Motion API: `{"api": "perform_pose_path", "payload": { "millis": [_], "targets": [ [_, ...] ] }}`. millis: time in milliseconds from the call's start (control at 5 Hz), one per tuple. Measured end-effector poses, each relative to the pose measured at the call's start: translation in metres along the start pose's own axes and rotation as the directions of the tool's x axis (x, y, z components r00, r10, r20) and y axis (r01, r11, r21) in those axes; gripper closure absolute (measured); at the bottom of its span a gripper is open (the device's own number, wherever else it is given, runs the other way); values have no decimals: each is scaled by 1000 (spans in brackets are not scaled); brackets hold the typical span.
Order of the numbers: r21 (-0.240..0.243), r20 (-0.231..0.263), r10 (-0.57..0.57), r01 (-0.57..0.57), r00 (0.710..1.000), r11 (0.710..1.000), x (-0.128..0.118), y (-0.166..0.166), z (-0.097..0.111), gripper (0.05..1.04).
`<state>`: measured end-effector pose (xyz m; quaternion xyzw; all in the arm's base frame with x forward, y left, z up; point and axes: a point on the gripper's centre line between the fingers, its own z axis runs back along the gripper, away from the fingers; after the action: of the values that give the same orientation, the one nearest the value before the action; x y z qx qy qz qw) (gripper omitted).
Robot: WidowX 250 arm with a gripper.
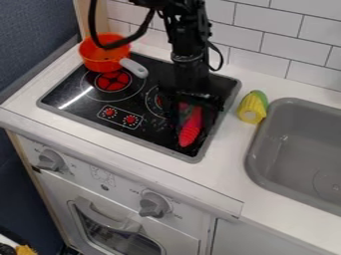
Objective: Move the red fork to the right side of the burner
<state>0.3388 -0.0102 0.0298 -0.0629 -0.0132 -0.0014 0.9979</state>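
**Far along, perhaps unfinished**

On the white worktop (225, 160), the black stove (157, 132) sits below the gripper (192, 110); its opening and any hold are unclear. The right burner (159, 101) is partly hidden. The red fork (190, 130) is at its near right: placement looks nearly done, with release and withdrawal possibly left.

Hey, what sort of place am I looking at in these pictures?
It looks like a toy or mock kitchen. The signs are a black cooktop with red burners, a grey sink set in the white counter, and a small orange-red pot with a grey handle.
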Motion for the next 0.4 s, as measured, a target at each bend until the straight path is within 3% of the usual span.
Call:
{"api": "perform_pose_path", "payload": {
  "millis": [400],
  "targets": [
    [-36,109,-23,27,994,999,3,-9,49,82]
  ]
}}
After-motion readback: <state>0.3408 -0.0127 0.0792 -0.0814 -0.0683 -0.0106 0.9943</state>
